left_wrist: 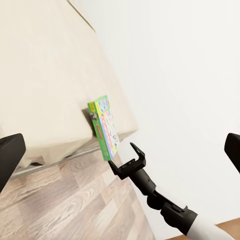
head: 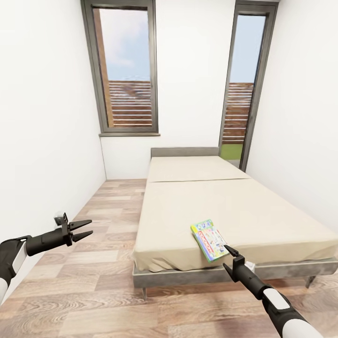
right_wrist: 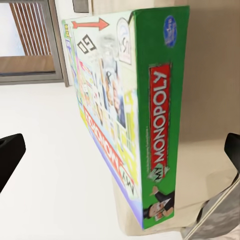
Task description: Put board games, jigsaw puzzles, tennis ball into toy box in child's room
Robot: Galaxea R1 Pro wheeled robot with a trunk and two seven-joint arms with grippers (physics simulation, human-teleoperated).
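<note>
One board game (head: 210,238), a green-edged pale blue "Monopoly" box, lies tilted on the beige bed (head: 225,197) near its front edge. My right gripper (head: 231,251) hovers open just in front of the box at the mattress edge, not touching it. In the right wrist view the box's green side (right_wrist: 155,115) sits ahead, with a dark finger (right_wrist: 10,157) wide at each side. The left wrist view shows the box (left_wrist: 105,127) and the right gripper (left_wrist: 121,155) close beside it. My left gripper (head: 89,226) is open and holds nothing, over the floor left of the bed.
The bed's grey frame (head: 188,274) and thin legs stand on the wood-plank floor (head: 108,211). A white wall (head: 42,141) runs along the left of a floor strip beside the bed. A dark-framed window (head: 126,70) and a glass door (head: 244,89) are at the back.
</note>
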